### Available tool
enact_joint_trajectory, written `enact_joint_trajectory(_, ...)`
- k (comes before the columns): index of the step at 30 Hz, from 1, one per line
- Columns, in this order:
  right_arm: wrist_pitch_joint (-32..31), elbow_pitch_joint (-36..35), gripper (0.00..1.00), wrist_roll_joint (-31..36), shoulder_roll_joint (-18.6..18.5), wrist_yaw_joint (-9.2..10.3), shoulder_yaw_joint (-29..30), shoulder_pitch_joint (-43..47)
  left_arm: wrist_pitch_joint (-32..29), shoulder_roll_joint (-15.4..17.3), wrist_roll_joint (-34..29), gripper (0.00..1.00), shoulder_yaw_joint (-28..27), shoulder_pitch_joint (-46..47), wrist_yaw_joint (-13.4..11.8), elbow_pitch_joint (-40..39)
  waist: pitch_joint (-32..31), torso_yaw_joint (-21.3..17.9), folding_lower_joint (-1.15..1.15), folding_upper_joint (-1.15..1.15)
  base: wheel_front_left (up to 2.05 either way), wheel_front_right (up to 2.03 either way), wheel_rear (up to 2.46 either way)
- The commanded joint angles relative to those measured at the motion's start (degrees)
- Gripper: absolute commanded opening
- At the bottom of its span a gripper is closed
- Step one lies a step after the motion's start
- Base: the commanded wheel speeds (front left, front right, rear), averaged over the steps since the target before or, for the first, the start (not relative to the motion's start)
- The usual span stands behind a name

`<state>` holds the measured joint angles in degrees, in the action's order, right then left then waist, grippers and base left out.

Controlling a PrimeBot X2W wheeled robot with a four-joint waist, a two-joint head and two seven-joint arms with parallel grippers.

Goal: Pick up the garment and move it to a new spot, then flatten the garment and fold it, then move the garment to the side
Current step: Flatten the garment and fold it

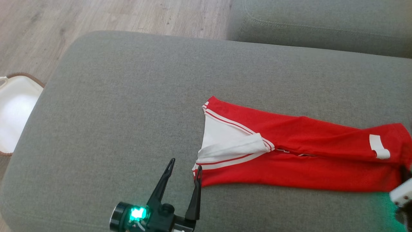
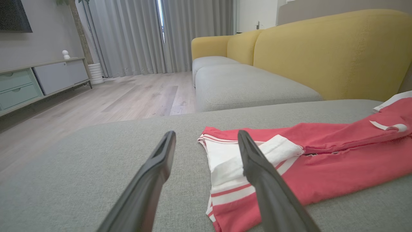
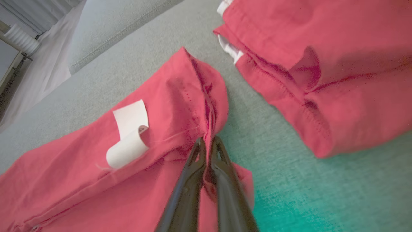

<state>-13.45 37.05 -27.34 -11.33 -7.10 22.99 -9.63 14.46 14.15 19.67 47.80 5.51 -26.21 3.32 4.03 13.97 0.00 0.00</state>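
**Head view.**
- Garment (image 1: 289, 154): red with white, red-striped trim. It lay stretched sideways on the right half of a grey sofa seat (image 1: 128, 96).
- White label (image 1: 378, 146): sat curled near the garment's right end.
- Left gripper (image 1: 186, 163): stood at the bottom centre with its claw released and fingers spread. One fingertip was at the garment's lower left corner; the other was over bare cushion.
- Pale casing (image 1: 401, 193): at the right edge beside the garment's end, probably the right arm's wrist.
- White basket (image 1: 16, 112): stood on the wooden floor (image 1: 96, 16) left of the seat.

**Left wrist view.**
- Two dark fingers (image 2: 154, 170) were parted wide and held nothing.
- One finger crossed in front of the garment's white trimmed end; the other lay over plain cushion.
- Beyond the seat were a yellow sofa back (image 2: 322, 48), grey curtains (image 2: 128, 35) and a low sideboard (image 2: 32, 80).

**Right wrist view.**
- Right gripper (image 3: 208, 140): clenched, fingertips pressed together on a raised fold of red cloth at the garment's edge, just beside the curled label.
- A second red portion (image 3: 322, 64) lay apart at the upper right, with grey cushion between the two.
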Motion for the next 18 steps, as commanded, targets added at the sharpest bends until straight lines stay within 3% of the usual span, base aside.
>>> enact_joint_trajectory(1, 1.47, -2.51, 0.00, -0.77, -2.87, -0.39, -1.88, 0.02, 0.53, 0.38, -1.12, 1.00, -2.16, 0.82, 0.02, -1.39, -0.22, -0.13, 0.00, 0.00, 0.00, 0.00, 0.00)
enact_joint_trajectory(8, 4.81, -8.50, 0.00, -5.67, -9.20, -0.39, -3.90, 4.55, 0.53, 0.61, -2.71, 1.00, -2.54, 0.19, 0.59, -1.27, -0.49, -0.60, 0.00, 0.00, 0.00, 0.00, 0.00)
enact_joint_trajectory(13, 5.18, -18.23, 0.00, -9.85, -9.63, -0.39, -8.14, 5.87, 0.53, 0.55, -3.28, 1.00, -2.49, 0.04, 1.06, -0.67, -0.79, -0.45, 0.00, 0.00, 0.00, 0.00, 0.00)
enact_joint_trajectory(18, 5.36, -27.46, 0.00, -9.51, -8.26, -0.39, -16.52, 6.22, 0.53, 0.42, -3.63, 1.00, -2.39, 0.35, 1.54, 0.24, -1.38, 0.83, 0.00, 0.00, 0.00, 0.00, 0.00)
